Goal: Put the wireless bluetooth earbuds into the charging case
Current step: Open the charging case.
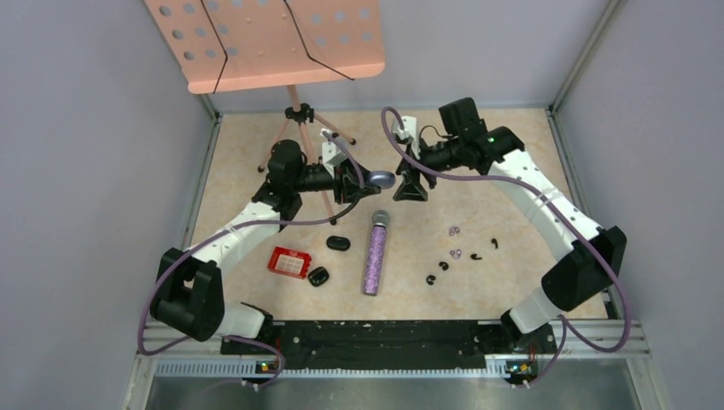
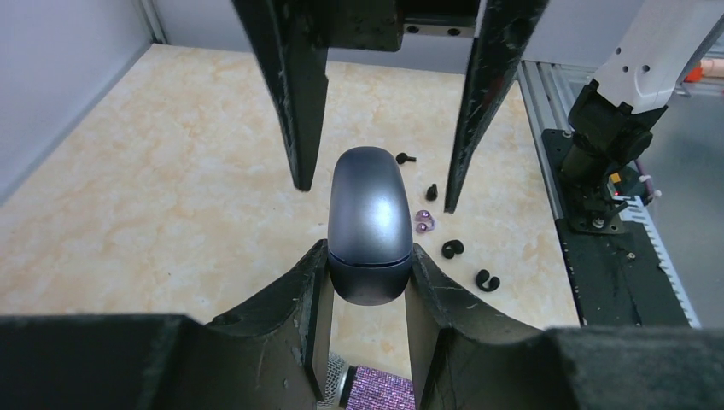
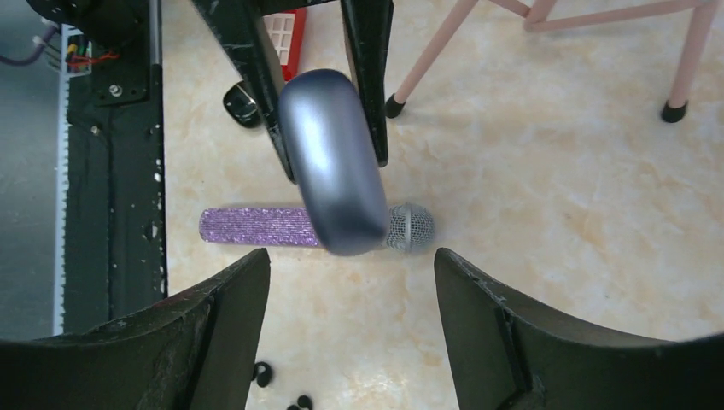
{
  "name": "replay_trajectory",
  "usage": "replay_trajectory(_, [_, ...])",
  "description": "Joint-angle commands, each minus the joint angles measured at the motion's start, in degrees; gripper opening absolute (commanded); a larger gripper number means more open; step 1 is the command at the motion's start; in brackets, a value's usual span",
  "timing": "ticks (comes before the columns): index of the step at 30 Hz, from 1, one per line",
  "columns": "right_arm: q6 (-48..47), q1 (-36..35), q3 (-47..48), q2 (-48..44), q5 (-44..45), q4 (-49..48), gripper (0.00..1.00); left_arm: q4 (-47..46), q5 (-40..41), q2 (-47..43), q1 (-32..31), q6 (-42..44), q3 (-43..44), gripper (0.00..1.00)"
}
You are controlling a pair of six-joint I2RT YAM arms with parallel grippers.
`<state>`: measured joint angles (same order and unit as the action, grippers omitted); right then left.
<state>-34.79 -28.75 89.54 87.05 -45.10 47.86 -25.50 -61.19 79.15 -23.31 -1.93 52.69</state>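
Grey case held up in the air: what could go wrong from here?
The left hand pinches only one end of the closed grey case, so it might slip and drop near the glitter microphone. The open right hand is close; closing off-centre could twist it loose.

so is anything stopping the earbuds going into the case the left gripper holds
yes, its lid: the case, clamped in the left gripper, looks shut along its seam. the earbuds lie uncovered on the table.

Six earbuds [image 1: 456,254], seemingly three cases [image 1: 382,179], one microphone [image 1: 374,254], one box [image 1: 289,261]
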Motion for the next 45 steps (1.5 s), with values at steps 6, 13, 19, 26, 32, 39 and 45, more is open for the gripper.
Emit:
replay_trajectory(6, [-0.1, -1.9, 6.6, 2.7, -4.7, 0.9, 0.61, -2.6, -1.7, -1.4, -0.4, 6.6, -0.7, 0.0])
replay_trajectory(13, [-0.6, -3.9, 7.0, 3.5, -0.5, 0.0, 0.46, 0.6, -1.8, -0.2, -0.4, 8.8, 1.2, 0.0])
replay_trajectory(19, [0.5, -4.1, 7.0, 3.4, 1.8, -2.1, 0.23, 1.2, -0.7, 0.5, -0.6, 8.0, 1.5, 0.05])
replay_trajectory(26, [0.9, -4.1, 6.3, 2.2, 4.4, -3.9, 0.13, -0.7, 1.3, 1.0, -0.7, 3.5, 0.4, 0.41])
replay_trajectory(32, [1.9, -4.1, 5.9, 2.1, 5.4, -4.7, 0.12, -1.4, 0.9, 1.6, -0.9, 3.3, 0.6, 0.39])
replay_trajectory(39, [3.2, -4.1, 5.5, 2.0, 6.4, -5.0, 0.44, -2.0, 0.7, 2.2, -1.0, 3.2, 0.5, 0.0])
replay_trajectory(45, [8.1, -3.8, 6.5, 3.3, 7.5, -5.8, 0.55, -3.3, 0.3, 2.3, -1.1, 5.6, -0.6, 0.0])
